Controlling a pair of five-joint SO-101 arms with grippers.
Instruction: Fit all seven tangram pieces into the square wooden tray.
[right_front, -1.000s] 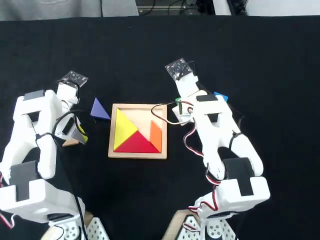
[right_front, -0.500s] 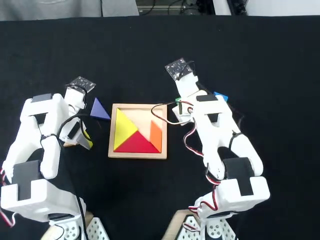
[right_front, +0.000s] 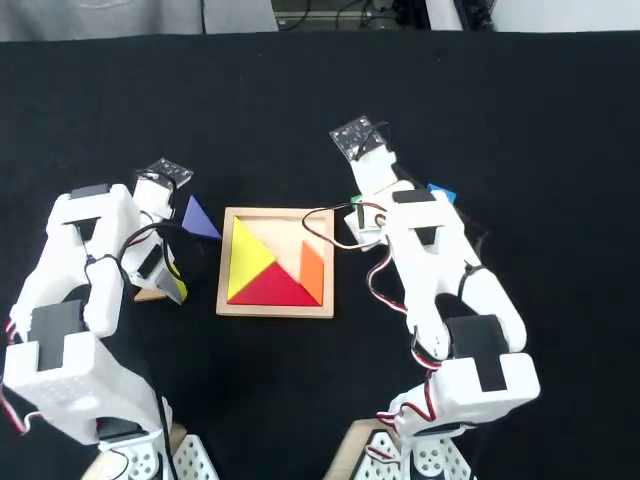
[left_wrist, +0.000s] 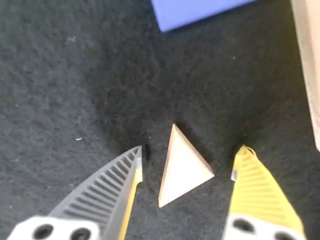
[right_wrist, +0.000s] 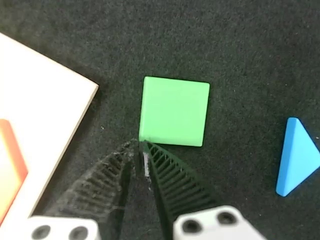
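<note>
Surface: black-cloth tabletop (right_front: 520, 120), wooden tray (right_front: 276, 313) at centre | my left gripper (left_wrist: 191, 148): spread apart astride tan triangle (left_wrist: 182, 170) | my right gripper (right_wrist: 139, 145): closed, tips touching green square (right_wrist: 175, 111) | room: cables (right_front: 340, 15) beyond far edge

My worktop (right_front: 530, 120) wears a black, slightly fuzzy cloth from edge to edge. Past the worktop's far edge I see a grey sheet (right_front: 100, 15) at one corner, a tangle of dark cables (right_front: 340, 12) near the middle, and a white surface (right_front: 570, 12) at the other corner.
</note>
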